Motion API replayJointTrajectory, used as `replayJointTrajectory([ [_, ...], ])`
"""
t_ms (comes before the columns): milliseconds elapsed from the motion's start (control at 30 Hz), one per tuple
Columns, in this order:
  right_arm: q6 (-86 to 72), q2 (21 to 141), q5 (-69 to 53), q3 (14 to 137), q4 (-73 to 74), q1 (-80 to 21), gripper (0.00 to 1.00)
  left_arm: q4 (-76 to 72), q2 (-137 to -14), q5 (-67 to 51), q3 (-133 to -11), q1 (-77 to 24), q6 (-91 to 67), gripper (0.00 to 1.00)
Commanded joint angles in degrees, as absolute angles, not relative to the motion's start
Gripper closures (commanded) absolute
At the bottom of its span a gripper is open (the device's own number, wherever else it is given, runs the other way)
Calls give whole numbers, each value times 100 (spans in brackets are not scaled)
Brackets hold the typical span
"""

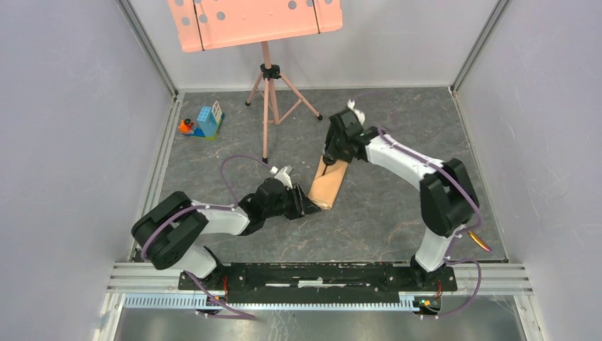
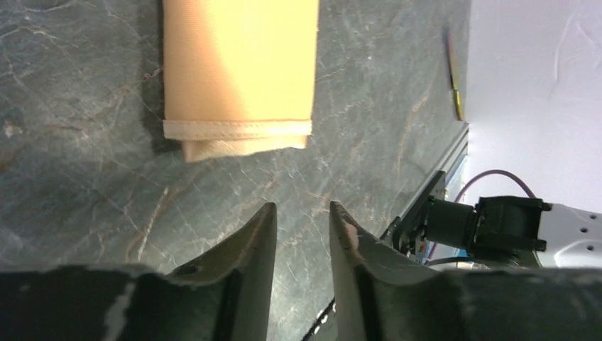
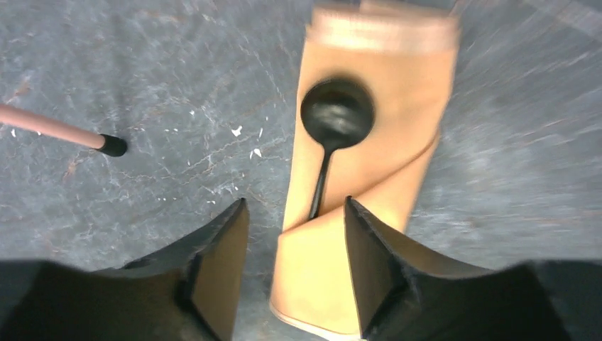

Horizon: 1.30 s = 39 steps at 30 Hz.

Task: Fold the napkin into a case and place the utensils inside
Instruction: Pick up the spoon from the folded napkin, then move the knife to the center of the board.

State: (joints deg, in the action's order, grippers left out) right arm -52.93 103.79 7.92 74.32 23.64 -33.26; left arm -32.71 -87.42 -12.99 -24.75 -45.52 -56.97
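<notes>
The napkin lies folded as a narrow peach-tan case mid-table. In the right wrist view the case holds a black spoon with a round head; its handle runs under the diagonal pleat. My right gripper hovers over the case's far end, open and empty. My left gripper is just short of the case's near end, with its jaws a little apart and nothing between them. A thin gold-orange utensil lies by the right wall and also shows in the left wrist view.
A salmon-pink music-stand tray on a tripod stands behind the case; one leg tip rests left of it. Toy blocks sit at the back left. Walls enclose three sides; a metal rail runs along the front.
</notes>
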Motion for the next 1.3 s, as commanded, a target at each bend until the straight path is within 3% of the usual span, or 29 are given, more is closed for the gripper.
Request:
replayJointTrajectory([
  [0,-3100,9202,2022,8360,3486,-3353,37,-2873,-7827,-1286,-2253,-4588,-5247,54],
  [100,-520,8429,2889,8030,3423,-3322,31,-1949,-6855,-1427,-2311,-4581,-4830,44],
  [200,2095,7312,3186,6514,2774,-3272,27,-906,-5869,-1540,-2575,-4577,-4319,38],
  [333,3833,6072,3220,4774,2369,-2518,16,-34,-5036,-1791,-2940,-4580,-3968,35],
  [500,5063,5464,2185,3613,2873,-581,14,297,-4594,-2153,-3088,-4585,-3914,35],
  [700,6440,5617,863,3548,3830,1732,16,467,-4258,-2016,-2963,-4739,-3851,34],
  [1267,7262,7097,884,3817,3640,3026,9,865,-4661,-1568,-3084,-4997,-3604,33],
])
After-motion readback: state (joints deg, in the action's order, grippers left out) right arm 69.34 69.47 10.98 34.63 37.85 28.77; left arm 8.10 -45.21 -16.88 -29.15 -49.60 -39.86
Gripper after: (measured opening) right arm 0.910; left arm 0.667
